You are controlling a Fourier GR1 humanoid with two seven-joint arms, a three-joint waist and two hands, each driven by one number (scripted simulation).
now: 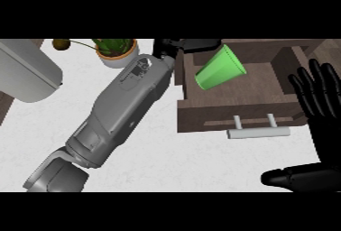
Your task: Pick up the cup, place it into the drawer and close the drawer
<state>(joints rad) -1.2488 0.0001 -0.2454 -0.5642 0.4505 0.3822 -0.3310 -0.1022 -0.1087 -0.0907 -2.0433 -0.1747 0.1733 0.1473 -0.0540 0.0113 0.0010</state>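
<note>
On the worktop the open drawer sits right of centre, its handle at the near side, and the cup lies tilted inside it. The left robot hand is at the drawer's far left corner, the right robot hand just right of the drawer. A potted plant stands at the far edge, left of the drawer, with an appliance further left.

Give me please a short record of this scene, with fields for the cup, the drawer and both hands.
cup: green cup, tilted, inside the open drawer
drawer: wooden drawer, pulled out, pale handle in front
left hand: left hand at the drawer's far left corner, fingers mostly hidden
right hand: right hand open, fingers up, resting at the right edge
other: potted plant on the counter
</note>
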